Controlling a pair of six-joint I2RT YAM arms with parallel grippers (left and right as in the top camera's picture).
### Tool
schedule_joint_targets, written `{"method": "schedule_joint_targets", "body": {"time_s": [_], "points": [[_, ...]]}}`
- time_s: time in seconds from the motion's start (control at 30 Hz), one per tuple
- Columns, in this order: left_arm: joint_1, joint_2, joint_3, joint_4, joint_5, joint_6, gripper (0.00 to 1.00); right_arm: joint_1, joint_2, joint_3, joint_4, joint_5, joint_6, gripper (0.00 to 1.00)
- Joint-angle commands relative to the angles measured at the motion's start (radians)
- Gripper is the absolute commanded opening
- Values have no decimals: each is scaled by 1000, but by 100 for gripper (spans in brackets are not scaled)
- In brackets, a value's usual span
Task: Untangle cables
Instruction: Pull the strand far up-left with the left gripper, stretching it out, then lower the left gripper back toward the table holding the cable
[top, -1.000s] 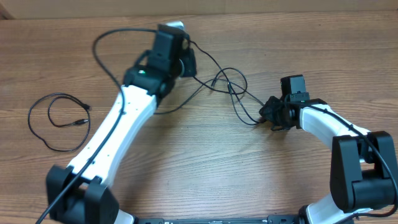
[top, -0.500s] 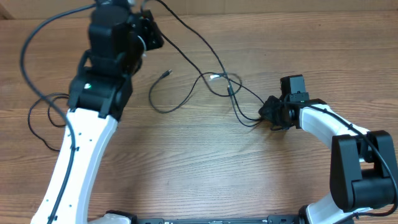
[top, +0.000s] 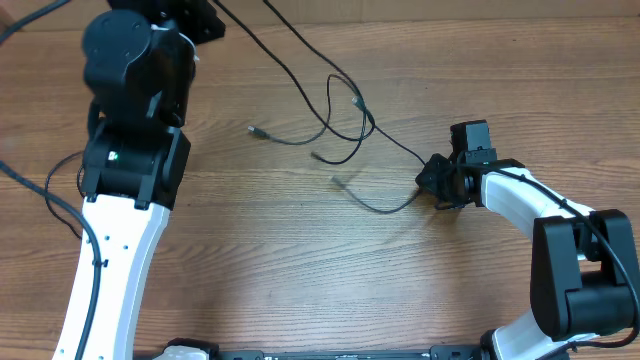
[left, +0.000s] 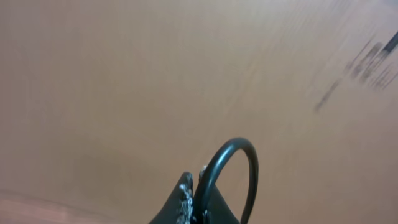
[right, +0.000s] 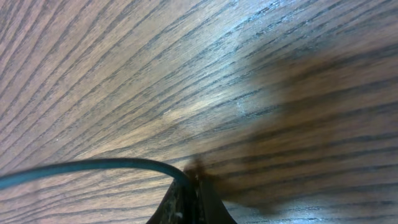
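**Wood table (top: 300, 280): cables (top: 372, 126) strung between arms**

Left gripper (left: 191, 200), raised far-left, pinches a cable loop. The right gripper (top: 432, 182) clamps a strand low on the wood. Probably anchor and pull, to open the crossings mid-table.

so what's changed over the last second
The left gripper swung left and away, dragging its cable along; the loops pulled open and plug ends now lie free. The right gripper stayed put, shut on the cable.
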Motion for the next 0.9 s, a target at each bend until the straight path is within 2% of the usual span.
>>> {"method": "schedule_joint_targets", "body": {"time_s": [0.0,0.27,0.37,0.57,0.73,0.87], "points": [[13,-69,35,70,-114,59,4,5,50,-42,-18,45,0,4],[13,-114,35,174,-378,187,4,5,50,-42,-18,69,4,4],[13,-117,35,187,-447,242,4,5,50,-42,-32,129,70,4],[13,-117,35,188,-515,332,4,5,50,-42,-65,232,117,4],[13,-117,35,188,-550,387,4,-3,50,-42,-146,446,249,4],[13,-117,35,186,-591,422,4,-43,50,-42,-173,509,312,4]]}}
